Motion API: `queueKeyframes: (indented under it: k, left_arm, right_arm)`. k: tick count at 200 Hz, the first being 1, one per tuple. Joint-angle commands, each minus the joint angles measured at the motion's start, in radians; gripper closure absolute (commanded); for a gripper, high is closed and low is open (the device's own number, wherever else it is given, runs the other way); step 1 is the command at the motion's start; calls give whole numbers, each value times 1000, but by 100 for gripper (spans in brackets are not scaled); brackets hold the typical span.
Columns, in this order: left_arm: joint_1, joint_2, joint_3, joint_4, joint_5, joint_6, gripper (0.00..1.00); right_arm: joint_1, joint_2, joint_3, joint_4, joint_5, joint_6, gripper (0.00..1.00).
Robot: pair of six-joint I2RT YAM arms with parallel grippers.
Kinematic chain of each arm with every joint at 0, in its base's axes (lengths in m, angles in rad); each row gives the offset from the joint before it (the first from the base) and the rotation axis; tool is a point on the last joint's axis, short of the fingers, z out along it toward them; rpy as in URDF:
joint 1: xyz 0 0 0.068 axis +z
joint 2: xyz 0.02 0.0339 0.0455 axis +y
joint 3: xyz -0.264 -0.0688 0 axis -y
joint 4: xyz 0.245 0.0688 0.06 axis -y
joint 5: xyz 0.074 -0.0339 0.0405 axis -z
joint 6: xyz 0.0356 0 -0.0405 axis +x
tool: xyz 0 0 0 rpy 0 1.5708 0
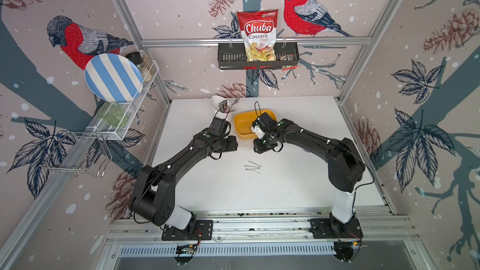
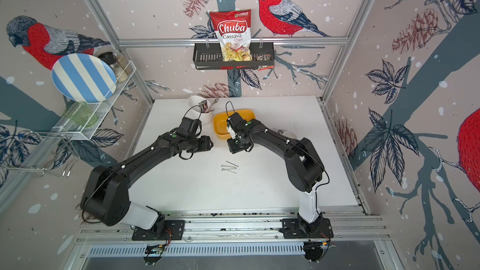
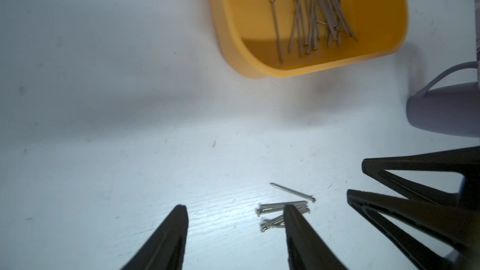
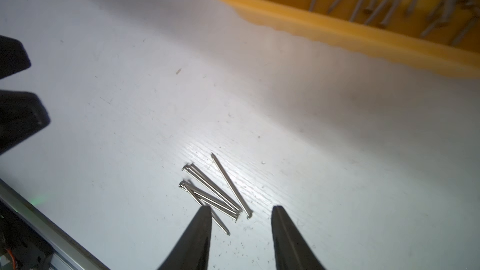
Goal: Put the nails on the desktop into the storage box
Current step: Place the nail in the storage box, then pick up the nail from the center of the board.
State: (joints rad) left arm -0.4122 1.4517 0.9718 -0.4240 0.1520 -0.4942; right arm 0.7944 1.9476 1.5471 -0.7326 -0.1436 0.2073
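Observation:
Several loose nails [image 1: 252,168] [image 2: 228,168] lie in a small bunch on the white desktop [image 1: 298,177], nearer the front than the yellow storage box [image 1: 242,125] [image 2: 220,123]. Several more nails [image 3: 319,9] rest inside the box [image 3: 259,55]. My left gripper [image 3: 235,209] hovers open over the desktop, and one finger overlaps the bunch [image 3: 275,207] in the left wrist view. My right gripper [image 4: 242,207] is open too, with the bunch [image 4: 215,187] just past its tips. Neither gripper holds anything. The box rim [image 4: 337,32] shows beyond.
A white cutlery cup [image 1: 219,105] with forks stands left of the box at the back. A pale purple mug [image 3: 446,110] [image 2: 288,134] sits to the box's right. On the walls hang a black basket [image 1: 228,55] holding a chips bag and a wire rack [image 1: 124,123] with a striped plate.

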Motion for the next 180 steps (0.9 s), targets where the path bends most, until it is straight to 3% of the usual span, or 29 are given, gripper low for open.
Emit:
queueKeyframes:
  k: [1, 51, 180]
  left_arm:
    - [14, -68, -100, 98, 13, -77, 39]
    - [16, -121, -164, 82, -6, -91, 38]
    - [27, -61, -101, 36, -11, -31, 38]
  right_arm:
    - [37, 49, 22, -45, 72, -86, 57]
    - [80, 95, -24, -10, 111, -79, 57]
    - [114, 198, 34, -16, 177, -66, 58]
